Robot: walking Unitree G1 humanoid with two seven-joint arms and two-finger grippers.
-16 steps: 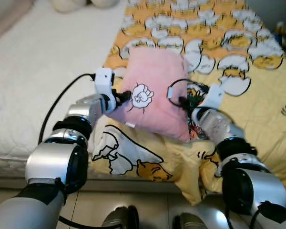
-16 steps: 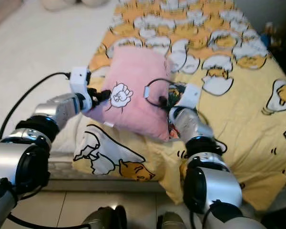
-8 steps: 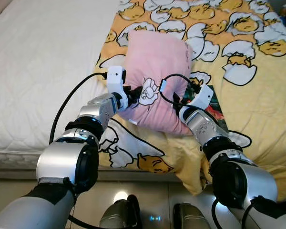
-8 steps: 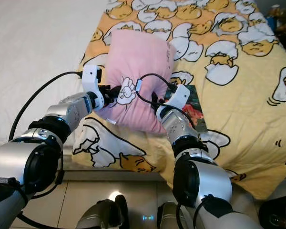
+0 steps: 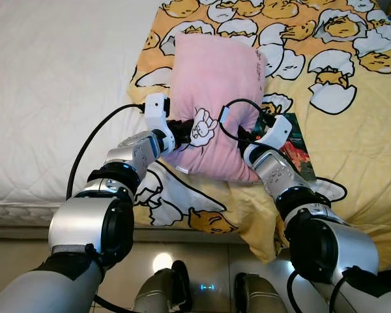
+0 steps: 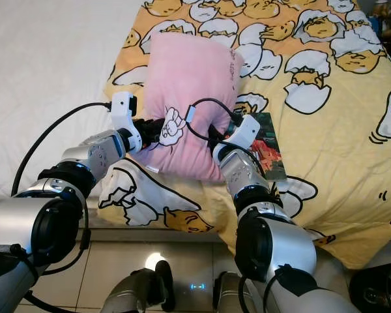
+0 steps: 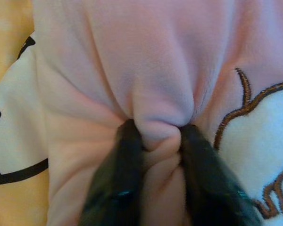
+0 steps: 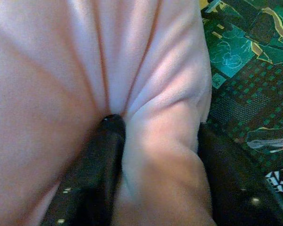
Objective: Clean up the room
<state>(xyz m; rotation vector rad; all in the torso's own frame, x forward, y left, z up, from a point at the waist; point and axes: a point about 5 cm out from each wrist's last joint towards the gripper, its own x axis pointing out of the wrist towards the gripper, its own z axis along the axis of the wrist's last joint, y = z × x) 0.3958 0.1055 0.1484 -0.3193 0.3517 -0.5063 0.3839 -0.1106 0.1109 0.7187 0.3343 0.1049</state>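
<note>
My left gripper [image 7: 153, 141]: arm reaching forward, clenched on the pink pillow [image 5: 215, 85].
My right gripper [image 8: 155, 136]: arm bent inward, pinching the pillow's other side.

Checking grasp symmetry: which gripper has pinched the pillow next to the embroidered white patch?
The left gripper: its fingers clamp a fold of the pink pillow beside the white patch. The right gripper pinches the plain pink edge over the green book.
</note>
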